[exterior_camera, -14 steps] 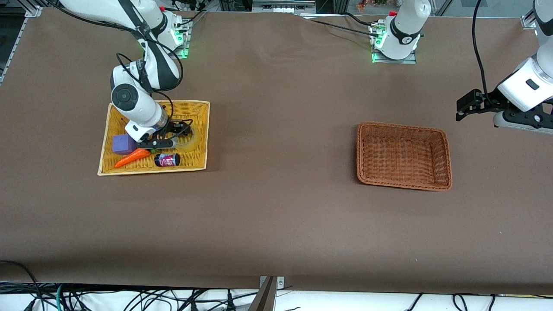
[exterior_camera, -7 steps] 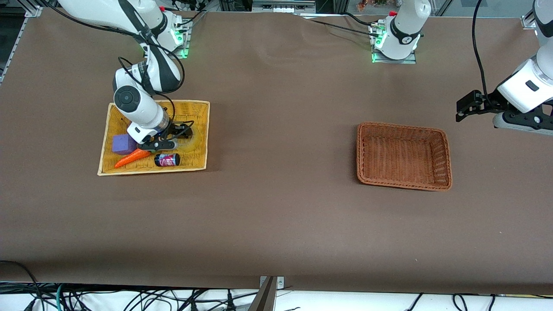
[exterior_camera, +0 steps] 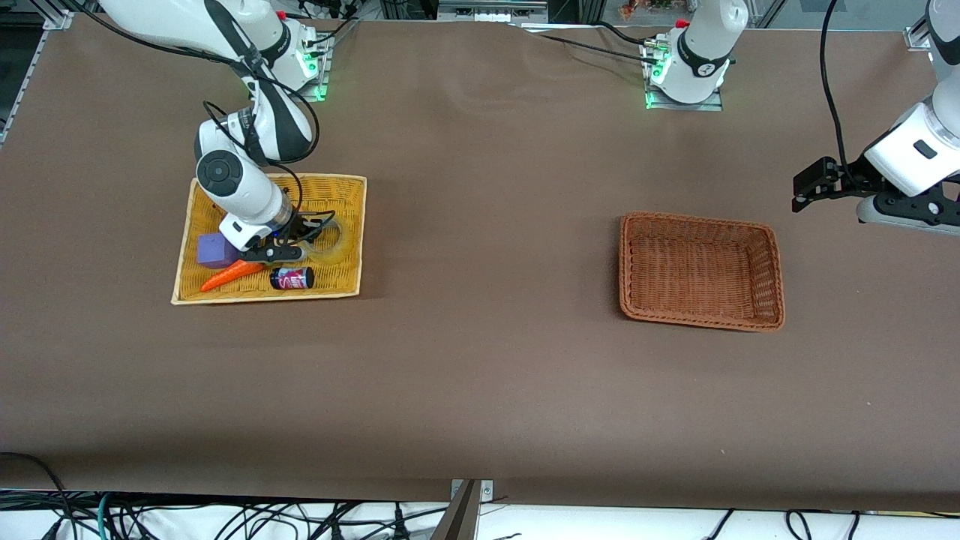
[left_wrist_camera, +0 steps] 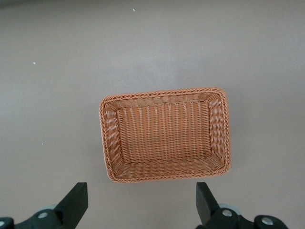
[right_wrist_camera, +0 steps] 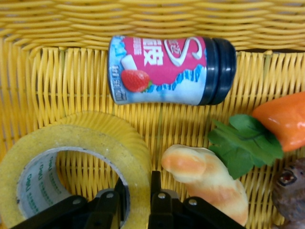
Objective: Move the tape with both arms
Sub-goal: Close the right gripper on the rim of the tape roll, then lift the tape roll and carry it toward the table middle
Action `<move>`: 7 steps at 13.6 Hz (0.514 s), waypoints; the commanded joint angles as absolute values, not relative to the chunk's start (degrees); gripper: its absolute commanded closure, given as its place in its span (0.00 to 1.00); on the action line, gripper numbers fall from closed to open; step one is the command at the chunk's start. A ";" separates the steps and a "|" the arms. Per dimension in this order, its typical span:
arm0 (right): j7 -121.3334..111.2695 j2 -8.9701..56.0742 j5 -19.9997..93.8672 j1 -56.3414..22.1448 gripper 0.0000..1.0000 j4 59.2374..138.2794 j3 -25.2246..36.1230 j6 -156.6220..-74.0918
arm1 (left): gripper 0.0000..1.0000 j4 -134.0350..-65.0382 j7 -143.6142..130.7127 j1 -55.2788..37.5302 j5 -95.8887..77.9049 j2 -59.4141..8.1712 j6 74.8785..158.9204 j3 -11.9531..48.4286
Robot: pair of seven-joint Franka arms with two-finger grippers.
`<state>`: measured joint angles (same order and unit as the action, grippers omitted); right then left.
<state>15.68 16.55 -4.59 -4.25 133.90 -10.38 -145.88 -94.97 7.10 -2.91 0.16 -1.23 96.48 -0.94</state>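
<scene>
Down in the yellow tray, at the right arm's end of the bench, the right gripper is now pinching the wall of the tape: one finger inside the ring, one outside, per the right wrist view. A sec ago those fingers were spread around the roll; they've since closed, and the roll and tray look nudged slightly. So the grasp step seems done; lift is next, prob. The tape sits in the tray, beside a croissant toy, carrot, small bottle and purple block. It's hard to say if it's off the weave yet. Left gripper waits w/ fingers spread, up over bare bench near the brown basket, which is empty.
</scene>
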 commanded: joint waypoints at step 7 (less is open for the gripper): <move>19.92 6.50 -4.66 -4.39 1.00 119.04 -16.33 -120.71 | 0.00 -92.90 7.56 -2.90 1.85 -2.20 95.19 -0.88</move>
